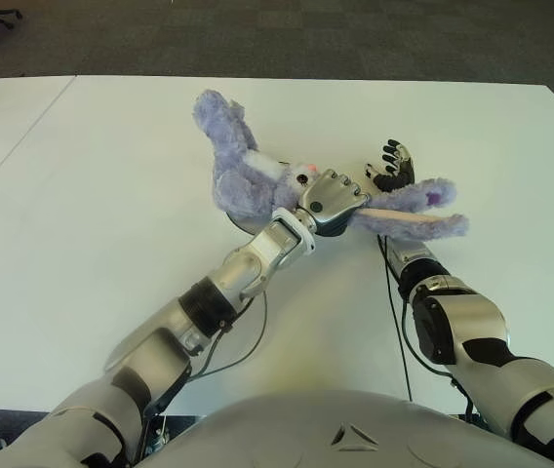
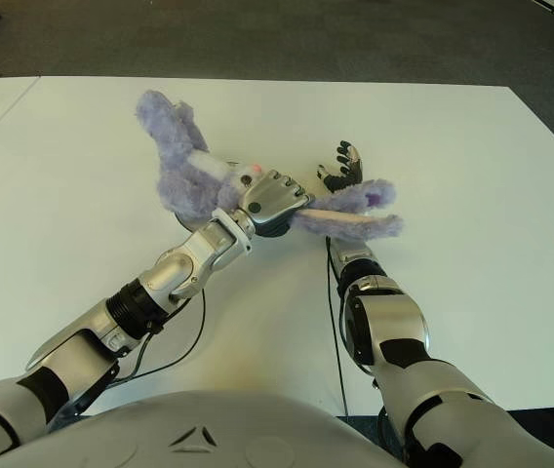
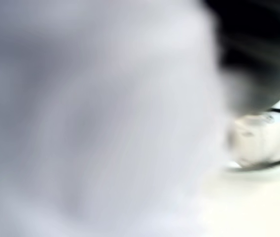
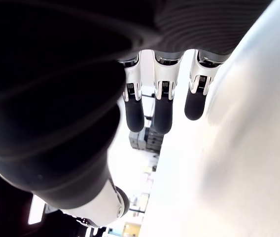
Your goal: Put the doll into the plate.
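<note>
A fluffy lilac bunny doll (image 1: pixel 241 174) hangs just above the white table (image 1: pixel 92 195) near its middle. My left hand (image 1: pixel 334 201) is shut on the doll at the head, where the long ears (image 1: pixel 415 210) trail off to the right. In the left wrist view, pale fur (image 3: pixel 95 118) fills almost everything. Under the doll's body a thin grey rim shows, likely the plate (image 1: pixel 240 223); most of it is hidden. My right hand (image 1: pixel 393 166) shows just behind the ears, its fingers (image 4: pixel 162 106) curved and holding nothing.
Black cables (image 1: pixel 394 312) run along both forearms over the table's near part. The table's far edge (image 1: pixel 306 80) meets dark carpet. A seam (image 1: pixel 23 132) divides the tabletop at the left.
</note>
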Robot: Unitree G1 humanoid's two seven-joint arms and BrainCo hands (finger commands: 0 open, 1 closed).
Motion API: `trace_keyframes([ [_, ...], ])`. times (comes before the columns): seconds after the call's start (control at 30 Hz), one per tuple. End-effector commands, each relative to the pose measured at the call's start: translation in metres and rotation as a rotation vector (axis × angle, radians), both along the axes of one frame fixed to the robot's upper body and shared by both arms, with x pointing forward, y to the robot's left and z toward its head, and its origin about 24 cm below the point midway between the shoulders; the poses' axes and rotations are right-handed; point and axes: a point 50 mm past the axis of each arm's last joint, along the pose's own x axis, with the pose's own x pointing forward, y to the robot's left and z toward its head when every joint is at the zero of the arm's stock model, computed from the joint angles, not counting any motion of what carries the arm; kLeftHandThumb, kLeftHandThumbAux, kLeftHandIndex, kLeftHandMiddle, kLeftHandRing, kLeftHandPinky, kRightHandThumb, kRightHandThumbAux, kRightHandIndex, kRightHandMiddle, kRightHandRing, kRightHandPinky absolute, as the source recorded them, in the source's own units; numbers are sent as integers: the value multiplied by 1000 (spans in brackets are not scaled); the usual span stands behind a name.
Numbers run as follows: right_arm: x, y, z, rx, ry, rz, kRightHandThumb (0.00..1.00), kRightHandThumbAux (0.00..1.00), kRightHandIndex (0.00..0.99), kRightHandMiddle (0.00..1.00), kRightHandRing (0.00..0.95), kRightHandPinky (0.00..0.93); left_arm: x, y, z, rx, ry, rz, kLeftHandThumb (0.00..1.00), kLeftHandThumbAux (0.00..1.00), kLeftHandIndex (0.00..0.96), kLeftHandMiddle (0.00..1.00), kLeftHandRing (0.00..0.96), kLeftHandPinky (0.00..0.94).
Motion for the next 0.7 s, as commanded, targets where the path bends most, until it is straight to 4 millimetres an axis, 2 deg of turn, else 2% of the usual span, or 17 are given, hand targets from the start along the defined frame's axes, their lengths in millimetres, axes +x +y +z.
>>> trace_keyframes([
  [0.03,-69,3,-90,38,437,-30,454,911,113,190,194,201,-1,4,-16,23,-3,0,690,704,408,703,783,827],
  [0.13,-70,1,-90,26,442,-29,450,910,100,181,186,190,-1,5,-17,23,-41,-16,687,705,406,640,762,818],
  [0.33,-71,0,-91,21,446,-29,426,912,96,174,175,174,0,5,-18,13,-65,-24,686,705,406,617,750,805],
  [0.37,-70,0,-91,21,445,-28,424,910,94,168,168,166,0,5,-18,10,-68,-25,685,706,406,589,719,744],
  [0.43,-70,1,-90,23,442,-28,421,910,94,166,165,163,0,6,-19,2,-70,-28,685,706,406,581,709,725],
  [0.6,-76,-2,-94,29,455,-40,474,894,132,213,224,252,1,7,-21,-10,-53,-22,687,708,407,505,616,642],
  [0.7,-74,-1,-92,8,444,-38,483,887,138,226,239,264,2,7,-24,-10,-39,-14,687,709,408,497,603,641],
])
